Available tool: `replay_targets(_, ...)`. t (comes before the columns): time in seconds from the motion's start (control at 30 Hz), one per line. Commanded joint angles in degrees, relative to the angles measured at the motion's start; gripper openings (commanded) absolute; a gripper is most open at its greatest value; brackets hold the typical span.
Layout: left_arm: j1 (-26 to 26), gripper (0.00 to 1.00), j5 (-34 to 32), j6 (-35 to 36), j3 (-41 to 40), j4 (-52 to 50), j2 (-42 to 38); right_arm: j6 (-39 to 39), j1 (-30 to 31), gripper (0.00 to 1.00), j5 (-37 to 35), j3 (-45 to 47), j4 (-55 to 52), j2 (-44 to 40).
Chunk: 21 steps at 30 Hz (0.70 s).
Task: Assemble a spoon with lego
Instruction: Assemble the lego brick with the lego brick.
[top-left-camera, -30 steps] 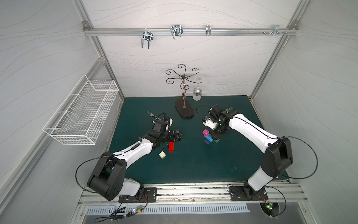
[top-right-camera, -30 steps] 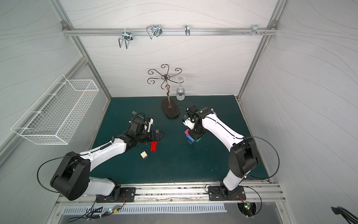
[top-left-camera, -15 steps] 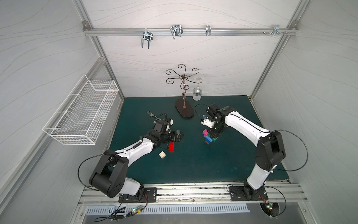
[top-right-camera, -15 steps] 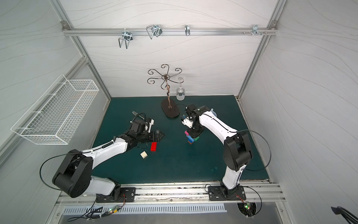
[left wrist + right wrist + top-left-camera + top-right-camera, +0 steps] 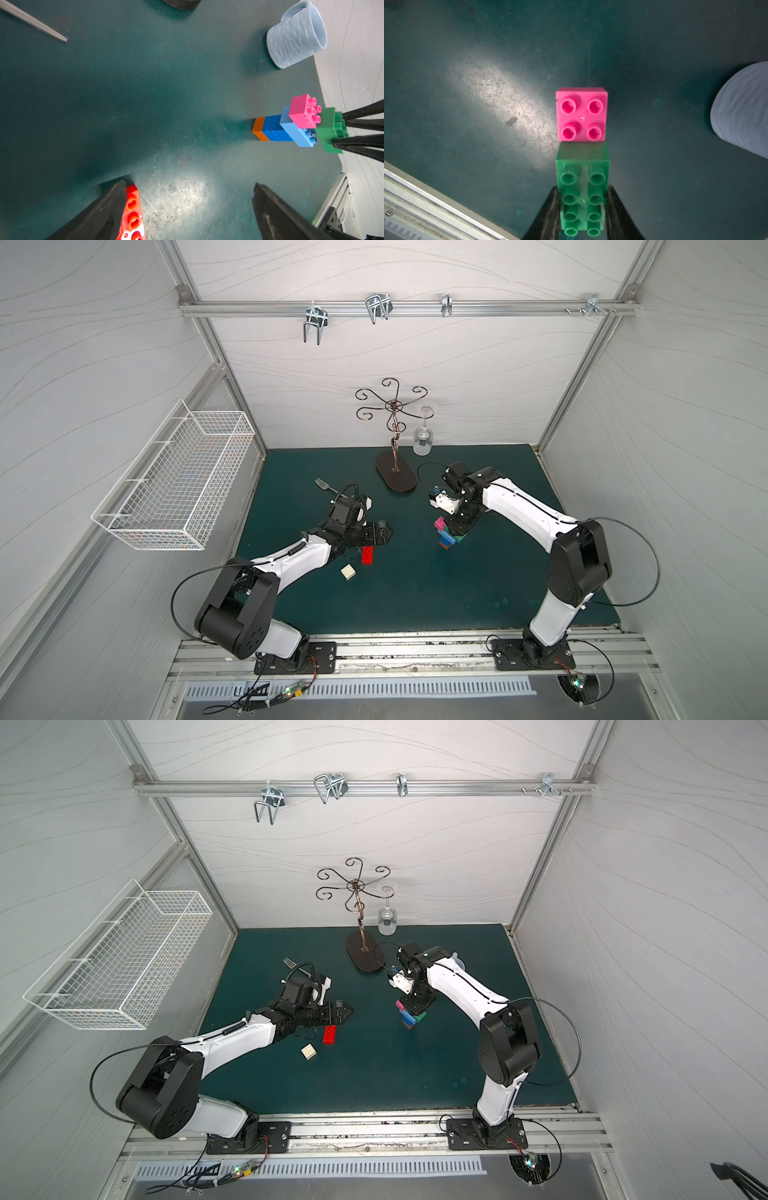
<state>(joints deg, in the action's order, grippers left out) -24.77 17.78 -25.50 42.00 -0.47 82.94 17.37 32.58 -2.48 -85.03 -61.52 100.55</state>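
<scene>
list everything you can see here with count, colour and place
spoon build: one, orange, blue, light blue, pink, standing centre-right
green brick: one, green, at the build's top, gripped
red brick: one, red, by left gripper
white brick: one, white, near red brick
fork: one, metal, behind left arm
mug: one, pale blue, behind the build
glass stand: one, dark, rear centre
wine glass: one, clear, hanging there
basket: one, white, left wall
mat: one, dark green, tabletop
left gripper: open
right gripper: shut on green brick
</scene>
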Motion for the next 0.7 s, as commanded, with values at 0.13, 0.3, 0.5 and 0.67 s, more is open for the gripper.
replay_targets(0.13,-0.2,1.0,0.8,0.7,1.3,2.1,0.9,0.1,-0.3,0.31,0.0,0.8,-0.4,0.0)
replay_targets(0.3,-0.2,1.0,0.9,0.7,1.3,2.1,1.0,0.0,-0.3,0.31,-0.4,1.3,0.1,0.3)
replay_targets(0.5,-0.2,1.0,0.8,0.8,1.5,1.9,1.0,-0.1,-0.3,0.31,-0.7,1.4,0.4,1.1)
replay_targets(0.67,-0.2,1.0,0.7,0.7,1.4,1.9,1.0,-0.2,0.3,0.31,-0.6,0.2,-0.5,2.8)
